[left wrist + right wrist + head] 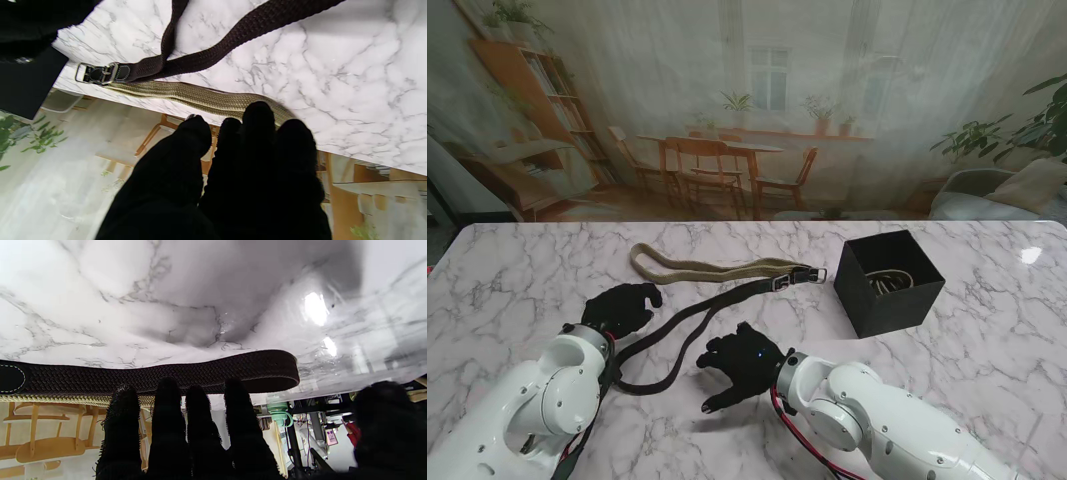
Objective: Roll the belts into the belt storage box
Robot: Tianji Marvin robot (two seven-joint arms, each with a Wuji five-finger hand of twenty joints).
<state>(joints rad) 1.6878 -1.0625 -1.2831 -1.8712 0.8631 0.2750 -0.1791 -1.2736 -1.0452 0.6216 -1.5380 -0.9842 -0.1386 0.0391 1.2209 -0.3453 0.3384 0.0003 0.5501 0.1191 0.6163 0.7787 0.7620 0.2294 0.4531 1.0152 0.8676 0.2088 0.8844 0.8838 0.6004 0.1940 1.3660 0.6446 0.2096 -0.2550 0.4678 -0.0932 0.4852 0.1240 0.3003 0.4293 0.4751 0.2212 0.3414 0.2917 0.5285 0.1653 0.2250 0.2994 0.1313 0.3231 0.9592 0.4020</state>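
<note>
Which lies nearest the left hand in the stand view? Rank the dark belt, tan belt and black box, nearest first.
1. dark belt: just right of the left hand.
2. tan belt: farther from me, toward the middle.
3. black box: far to the right.

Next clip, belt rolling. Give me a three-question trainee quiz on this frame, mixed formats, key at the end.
1. True or false: the black storage box already has something inside it.
2. Multiple choice: the buckles of the tan belt and the dark brown belt lie
A. at the table's left edge
B. close together, just left of the box
C. inside the box
3. Short answer: is the left hand or the right hand gripping a belt?

Key
1. True: a coiled item shows inside.
2. B
3. Neither. Both hover, fingers apart: the left one over the dark belt, the right one beside it.
</note>
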